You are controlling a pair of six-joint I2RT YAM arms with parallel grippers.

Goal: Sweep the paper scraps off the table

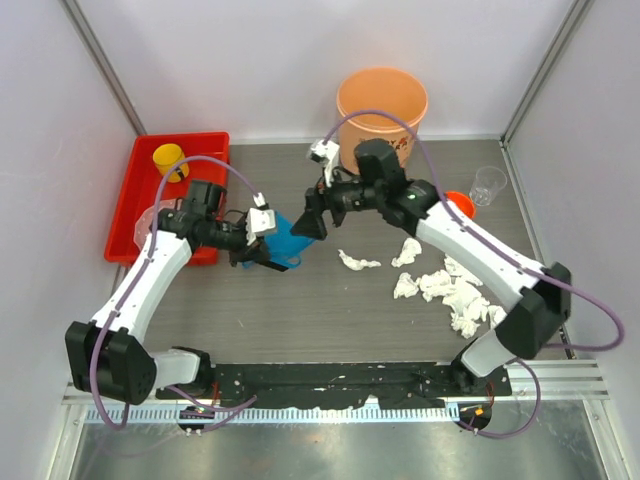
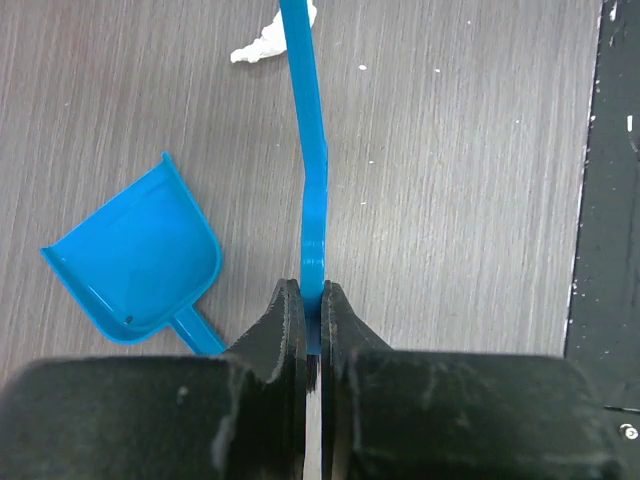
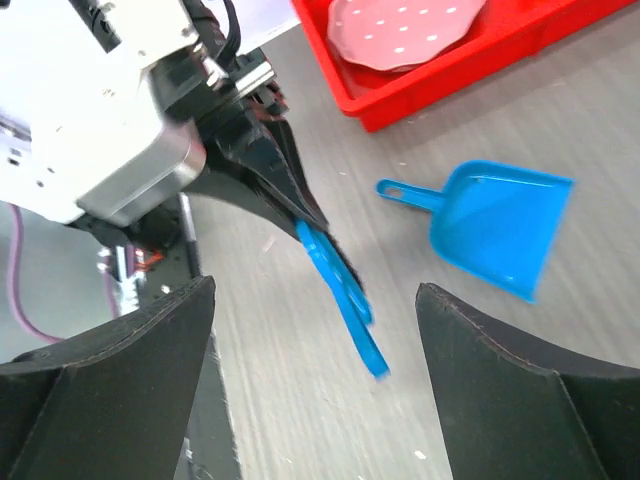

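Left gripper (image 2: 312, 292) is pinching the blue brush (image 2: 313, 150) by its head, fingers pressed tight on it. Right gripper (image 3: 312, 300) is hanging spread wide, gripping nothing. Dustpan (image 2: 140, 262) is lying on the table (image 2: 460, 200) beside the brush. Scraps (image 1: 440, 285) are lying heaped on the table's right half.

Top camera: high at the near edge, looking down on the whole table (image 1: 300, 320). Wrist cameras: close, left straight down, right slanted, somewhat blurred. All apparently share the blue dustpan (image 2: 140, 250).
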